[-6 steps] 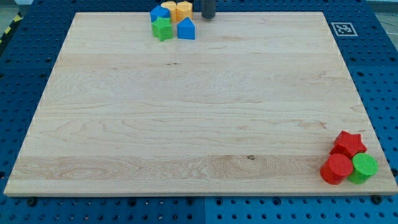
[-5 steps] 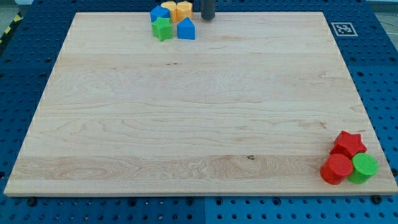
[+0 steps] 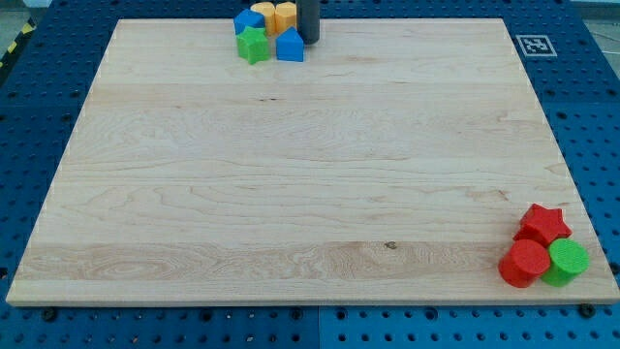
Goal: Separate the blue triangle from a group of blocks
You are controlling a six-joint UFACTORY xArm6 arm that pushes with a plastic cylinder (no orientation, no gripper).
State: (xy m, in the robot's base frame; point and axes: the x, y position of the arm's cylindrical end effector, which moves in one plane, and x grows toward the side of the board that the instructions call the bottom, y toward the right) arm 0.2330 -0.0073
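The blue triangle (image 3: 289, 46) sits at the view's top edge of the wooden board (image 3: 310, 165), on the right side of a tight group. That group also holds a green star (image 3: 253, 45), a second blue block (image 3: 247, 22), a yellow block (image 3: 263, 15) and an orange block (image 3: 285, 15). My tip (image 3: 309, 40) is just to the right of the blue triangle, close beside it or touching it; I cannot tell which.
A second group sits at the board's bottom right corner: a red star (image 3: 542, 223), a red cylinder (image 3: 524, 263) and a green cylinder (image 3: 567, 261). A black-and-white marker tag (image 3: 534, 45) lies at the top right corner.
My tip has moved left and slightly down, from right of the group to close beside the blue triangle. The blocks have not visibly moved.
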